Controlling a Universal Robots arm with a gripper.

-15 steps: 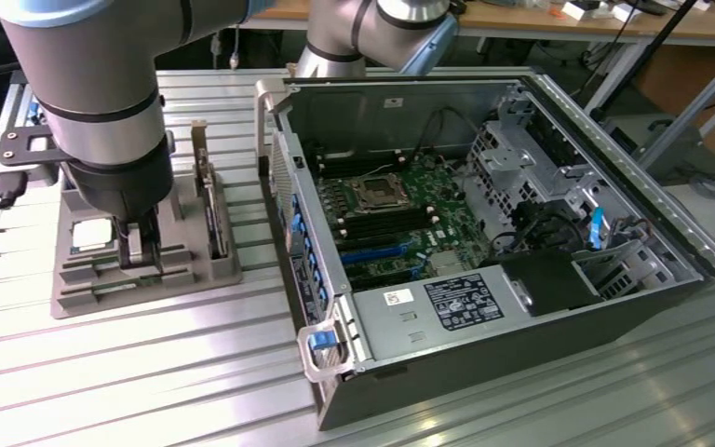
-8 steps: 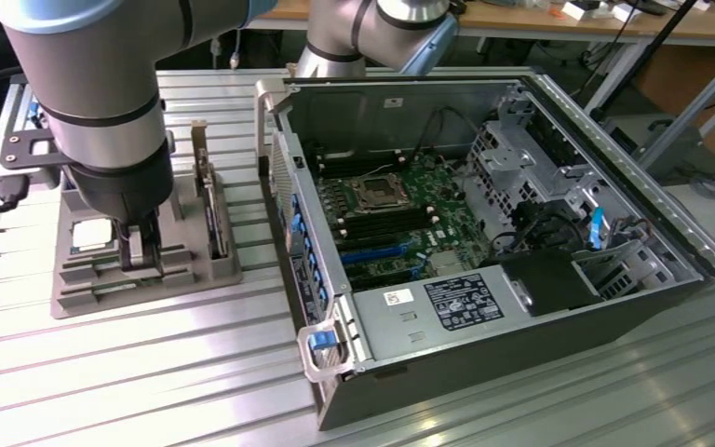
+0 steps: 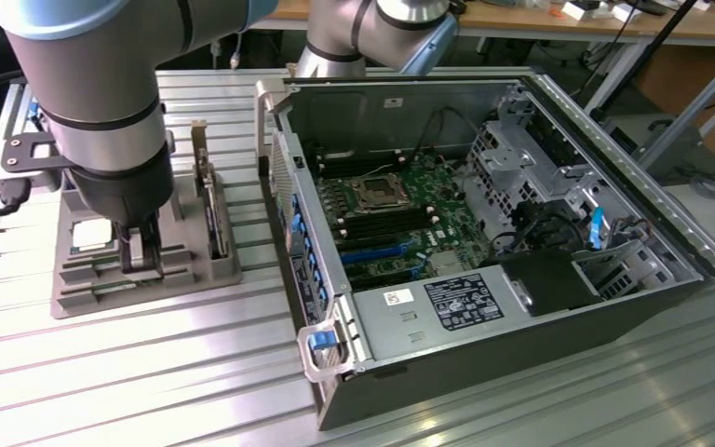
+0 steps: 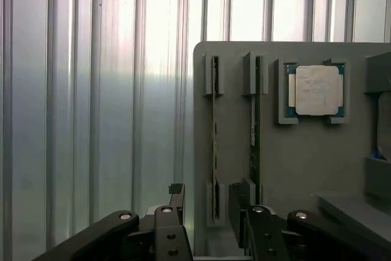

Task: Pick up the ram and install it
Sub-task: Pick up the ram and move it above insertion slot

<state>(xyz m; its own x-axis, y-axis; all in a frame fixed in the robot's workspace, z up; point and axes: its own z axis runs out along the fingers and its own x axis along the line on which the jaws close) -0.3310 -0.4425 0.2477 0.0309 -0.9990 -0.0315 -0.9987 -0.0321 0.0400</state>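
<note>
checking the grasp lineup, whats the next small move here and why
Probably move the gripper along the ram toward the middle and lower it before closing: its open fingers stand on either side of that stick, which stands on edge in the grey holder, and a gap shows on each side.

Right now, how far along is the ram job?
Done: nothing yet. The ram stands on edge in its slot in the gray tray. In hand: the claw is open and above the tray, apparently straddling that stick but not closed on it. Left: lifting the ram and seating it on the motherboard inside the open case.
</note>
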